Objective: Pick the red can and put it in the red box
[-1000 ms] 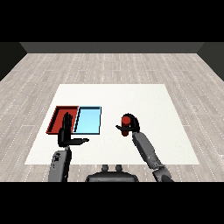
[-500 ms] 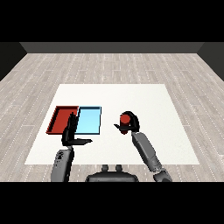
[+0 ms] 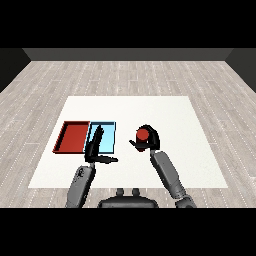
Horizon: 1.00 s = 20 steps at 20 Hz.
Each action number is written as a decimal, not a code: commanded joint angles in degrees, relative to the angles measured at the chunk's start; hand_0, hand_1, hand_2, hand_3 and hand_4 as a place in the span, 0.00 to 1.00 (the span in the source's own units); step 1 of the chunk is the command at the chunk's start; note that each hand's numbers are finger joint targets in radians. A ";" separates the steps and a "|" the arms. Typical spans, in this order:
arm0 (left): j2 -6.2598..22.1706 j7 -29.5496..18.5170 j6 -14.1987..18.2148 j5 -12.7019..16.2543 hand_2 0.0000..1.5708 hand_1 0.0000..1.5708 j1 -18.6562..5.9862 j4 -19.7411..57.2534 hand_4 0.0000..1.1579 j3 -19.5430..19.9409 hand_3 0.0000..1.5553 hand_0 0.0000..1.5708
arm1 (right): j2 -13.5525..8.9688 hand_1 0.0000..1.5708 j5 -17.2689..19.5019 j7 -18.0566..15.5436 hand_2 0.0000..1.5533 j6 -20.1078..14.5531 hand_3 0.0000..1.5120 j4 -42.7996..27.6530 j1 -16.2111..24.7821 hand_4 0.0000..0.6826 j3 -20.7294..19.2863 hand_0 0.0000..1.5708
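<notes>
Bright, even light; faint shadows.

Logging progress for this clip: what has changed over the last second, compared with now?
Mainly the left hand's position. The right hand stays curled round the red can, right of the light blue tray, at most edging slightly leftward. The left hand stays open but has moved rightward from over the red tray to over the light blue one; the red tray is unmoved.
</notes>
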 commanded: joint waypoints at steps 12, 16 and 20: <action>-0.18 1.96 10.86 3.07 0.00 0.00 -4.02 2.19 0.00 -15.21 0.00 0.00 | 0.21 0.90 -0.87 0.78 0.90 -2.00 0.92 -6.57 1.24 0.94 6.32 0.90; -0.19 0.82 6.56 4.02 0.00 0.00 -7.44 7.46 0.00 -11.40 0.00 0.00 | 0.21 0.88 -2.63 0.33 0.91 -0.40 0.93 -0.65 -4.94 0.92 4.54 0.88; -0.19 3.04 9.63 3.10 0.00 0.00 -9.31 4.93 0.00 -12.94 0.00 0.00 | -0.30 0.89 -2.94 -0.30 0.91 2.26 0.93 -2.75 -3.61 0.90 3.81 0.89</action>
